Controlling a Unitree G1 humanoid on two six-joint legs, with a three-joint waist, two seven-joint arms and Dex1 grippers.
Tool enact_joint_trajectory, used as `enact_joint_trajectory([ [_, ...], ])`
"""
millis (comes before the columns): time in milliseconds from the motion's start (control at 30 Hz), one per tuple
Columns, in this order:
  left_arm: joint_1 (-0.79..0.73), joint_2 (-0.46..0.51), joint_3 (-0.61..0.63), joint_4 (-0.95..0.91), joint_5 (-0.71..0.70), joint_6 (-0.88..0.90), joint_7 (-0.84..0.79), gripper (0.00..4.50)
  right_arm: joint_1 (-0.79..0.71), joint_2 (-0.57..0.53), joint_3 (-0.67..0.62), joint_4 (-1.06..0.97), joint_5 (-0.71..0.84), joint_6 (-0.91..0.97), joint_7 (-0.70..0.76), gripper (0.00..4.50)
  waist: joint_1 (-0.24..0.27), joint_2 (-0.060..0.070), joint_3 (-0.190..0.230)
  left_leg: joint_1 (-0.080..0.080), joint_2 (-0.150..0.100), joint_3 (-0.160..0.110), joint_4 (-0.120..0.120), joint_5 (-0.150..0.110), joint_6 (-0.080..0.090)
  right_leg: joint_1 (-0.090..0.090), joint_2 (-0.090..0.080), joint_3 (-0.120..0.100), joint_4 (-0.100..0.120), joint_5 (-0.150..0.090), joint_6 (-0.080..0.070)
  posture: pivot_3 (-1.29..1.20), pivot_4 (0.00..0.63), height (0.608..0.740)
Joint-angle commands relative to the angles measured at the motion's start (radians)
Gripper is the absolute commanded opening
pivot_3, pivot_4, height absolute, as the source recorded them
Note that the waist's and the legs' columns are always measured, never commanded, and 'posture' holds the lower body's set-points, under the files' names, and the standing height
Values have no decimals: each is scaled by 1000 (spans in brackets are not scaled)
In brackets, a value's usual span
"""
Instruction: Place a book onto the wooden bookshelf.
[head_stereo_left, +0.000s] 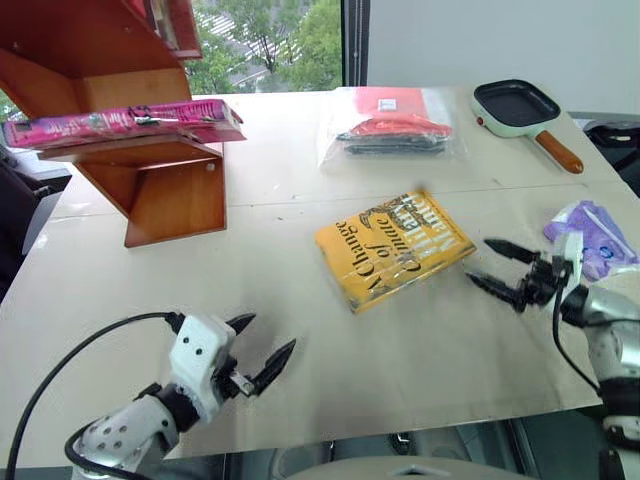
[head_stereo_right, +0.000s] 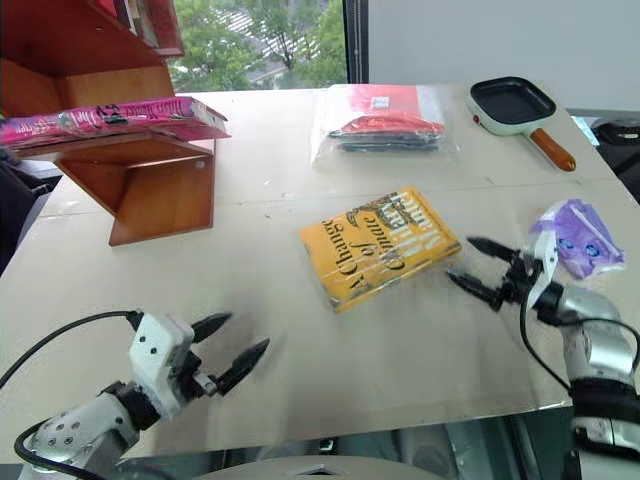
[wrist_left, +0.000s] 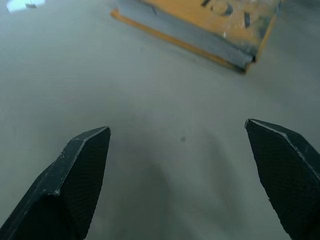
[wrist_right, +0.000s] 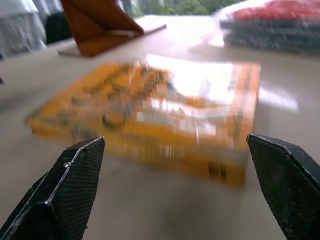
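Observation:
The pink book (head_stereo_left: 125, 123) in glossy wrap lies flat on a low board of the wooden bookshelf (head_stereo_left: 150, 190) at the far left of the table. My right gripper (head_stereo_left: 492, 264) hangs open just above the table, pointing at the right edge of a yellow book (head_stereo_left: 392, 248) with black lettering; nothing is between its fingers (wrist_right: 70, 190). Near the table's front edge, my left gripper (head_stereo_left: 266, 340) is open and empty, its fingertips (wrist_left: 85, 155) aimed across bare tabletop toward the yellow book (wrist_left: 210, 30).
A clear plastic bag (head_stereo_left: 395, 125) with red and dark contents lies at the back centre. A mint green pan (head_stereo_left: 520, 108) with a brown handle sits at the back right. A purple packet (head_stereo_left: 590, 235) rests by the right edge.

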Motion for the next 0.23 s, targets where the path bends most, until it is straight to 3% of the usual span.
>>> enact_joint_trajectory([
  [33,21,-2,-44,86,11,-35,45,4439,78,-43,-50,-53,-18,-76,-15,4500,-9,0,0,6,0,0,0,0,0,6,1,0,0,-1,1,0,150,735],
  [233,-10,15,-87,200,34,-173,63,4439,151,-36,-49,-88,-28,-100,-79,4500,-14,0,-2,12,3,3,0,0,0,9,3,0,0,-1,1,0,150,735],
])
